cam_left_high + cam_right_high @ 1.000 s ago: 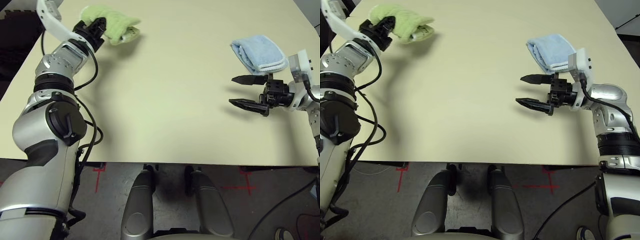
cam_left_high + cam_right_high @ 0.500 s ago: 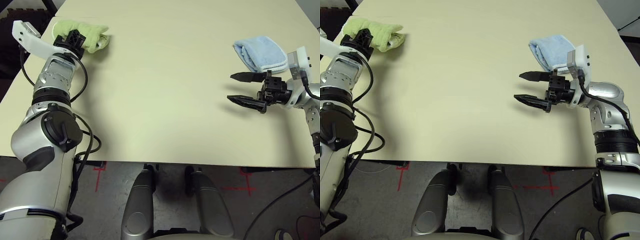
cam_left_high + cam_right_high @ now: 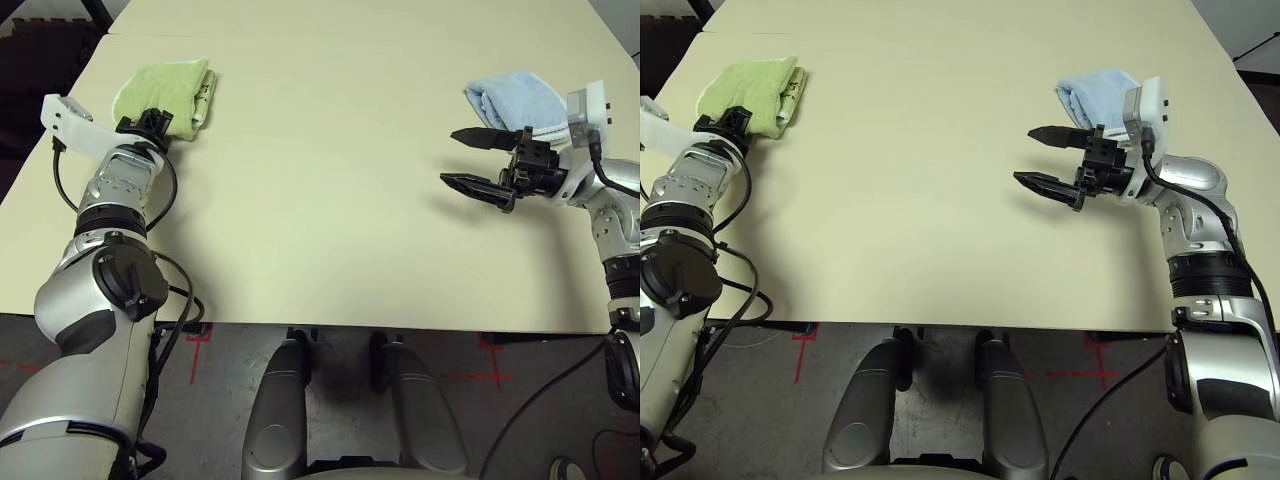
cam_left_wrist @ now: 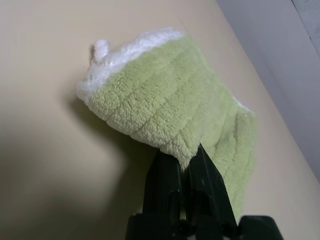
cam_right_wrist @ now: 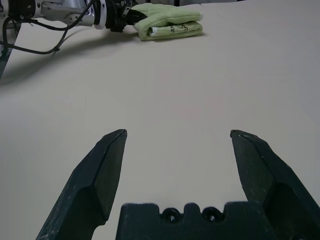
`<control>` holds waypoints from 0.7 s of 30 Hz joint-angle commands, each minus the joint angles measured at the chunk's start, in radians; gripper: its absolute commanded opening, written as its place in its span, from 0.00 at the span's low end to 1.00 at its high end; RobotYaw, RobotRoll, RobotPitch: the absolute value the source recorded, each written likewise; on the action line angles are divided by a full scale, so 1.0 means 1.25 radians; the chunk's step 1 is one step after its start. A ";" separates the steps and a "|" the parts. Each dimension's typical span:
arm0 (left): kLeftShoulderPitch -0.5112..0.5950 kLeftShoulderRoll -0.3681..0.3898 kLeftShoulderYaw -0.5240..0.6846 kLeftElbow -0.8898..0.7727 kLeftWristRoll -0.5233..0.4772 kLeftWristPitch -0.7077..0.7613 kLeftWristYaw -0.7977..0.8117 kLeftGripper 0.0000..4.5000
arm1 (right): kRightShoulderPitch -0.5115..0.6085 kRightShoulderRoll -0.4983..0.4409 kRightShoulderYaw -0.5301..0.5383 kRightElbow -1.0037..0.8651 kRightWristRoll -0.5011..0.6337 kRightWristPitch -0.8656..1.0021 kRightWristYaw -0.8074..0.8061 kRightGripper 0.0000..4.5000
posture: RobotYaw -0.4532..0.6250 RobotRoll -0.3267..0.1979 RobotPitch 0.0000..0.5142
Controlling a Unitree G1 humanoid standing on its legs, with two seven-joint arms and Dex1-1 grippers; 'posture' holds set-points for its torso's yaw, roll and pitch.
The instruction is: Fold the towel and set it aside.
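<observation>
The towel lies folded into a compact bundle near the far left corner of the counter, so we judge the folding done and the setting-aside in its last stage. Our left end effector is pinched shut on the bundle's near edge, the cloth resting on the surface. Next we need only release the cloth and draw clear without dragging it. Our right end effector hangs spread wide and empty near the right edge, just beside a folded blue towel.
</observation>
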 commanded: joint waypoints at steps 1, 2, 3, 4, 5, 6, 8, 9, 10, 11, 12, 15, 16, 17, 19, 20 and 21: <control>0.023 0.015 -0.002 -0.011 -0.006 0.027 0.022 0.01 | 0.005 -0.002 -0.012 0.001 0.006 -0.008 0.008 1.00 | 0.51 0.62 0.54; 0.024 0.018 -0.009 -0.013 0.000 0.036 0.023 0.01 | 0.006 -0.001 -0.011 0.000 0.006 -0.009 0.009 1.00 | 0.51 0.62 0.54; 0.025 0.021 -0.016 -0.014 0.006 0.042 0.020 0.01 | 0.006 -0.001 -0.011 0.000 0.006 -0.009 0.009 1.00 | 0.51 0.62 0.54; 0.024 0.025 -0.022 -0.015 0.010 0.050 0.017 0.01 | 0.006 0.000 -0.010 0.001 0.005 -0.009 0.010 1.00 | 0.51 0.62 0.54; 0.022 0.030 -0.031 -0.016 0.017 0.056 0.013 0.01 | 0.005 0.001 -0.009 0.001 0.005 -0.010 0.010 1.00 | 0.51 0.62 0.54; 0.020 0.034 -0.041 -0.017 0.024 0.061 0.006 0.01 | 0.004 0.001 -0.009 0.002 0.005 -0.010 0.010 1.00 | 0.51 0.62 0.54; 0.013 0.039 -0.055 -0.019 0.028 0.077 -0.006 0.01 | 0.003 0.002 -0.008 0.002 0.005 -0.010 0.010 1.00 | 0.51 0.62 0.54; 0.009 0.043 -0.069 -0.019 0.035 0.094 -0.009 0.01 | 0.003 0.003 -0.008 0.003 0.004 -0.010 0.010 1.00 | 0.51 0.62 0.54; 0.007 0.047 -0.082 -0.021 0.043 0.108 -0.011 0.01 | 0.002 0.003 -0.008 0.002 0.004 -0.011 0.010 1.00 | 0.51 0.62 0.54; 0.003 0.049 -0.092 -0.026 0.048 0.126 -0.009 0.06 | 0.002 0.004 -0.008 0.002 0.004 -0.011 0.009 1.00 | 0.51 0.62 0.54; -0.002 0.052 -0.102 -0.032 0.052 0.146 -0.008 0.13 | 0.002 0.004 -0.008 0.002 0.004 -0.012 0.009 1.00 | 0.51 0.62 0.54; -0.016 0.055 -0.147 -0.079 0.061 0.266 -0.021 0.36 | -0.001 0.001 -0.013 0.009 0.001 -0.017 0.003 1.00 | 0.51 0.62 0.54; -0.016 0.056 -0.163 -0.105 0.064 0.302 -0.027 0.45 | -0.002 0.000 -0.014 0.013 0.000 -0.019 0.001 1.00 | 0.51 0.62 0.54; -0.010 0.059 -0.199 -0.150 0.076 0.332 -0.066 0.53 | -0.003 0.000 -0.015 0.018 -0.002 -0.021 -0.002 1.00 | 0.51 0.62 0.54; 0.038 0.062 -0.302 -0.283 0.115 0.305 -0.205 0.71 | -0.004 0.002 -0.016 0.030 -0.006 -0.024 -0.013 1.00 | 0.52 0.62 0.53; 0.062 0.058 -0.326 -0.346 0.118 0.258 -0.262 0.81 | -0.004 0.005 -0.018 0.035 -0.006 -0.022 -0.022 1.00 | 0.52 0.62 0.53; 0.090 0.058 -0.352 -0.410 0.122 0.220 -0.314 0.88 | -0.004 0.012 -0.021 0.042 -0.008 -0.024 -0.040 1.00 | 0.52 0.62 0.53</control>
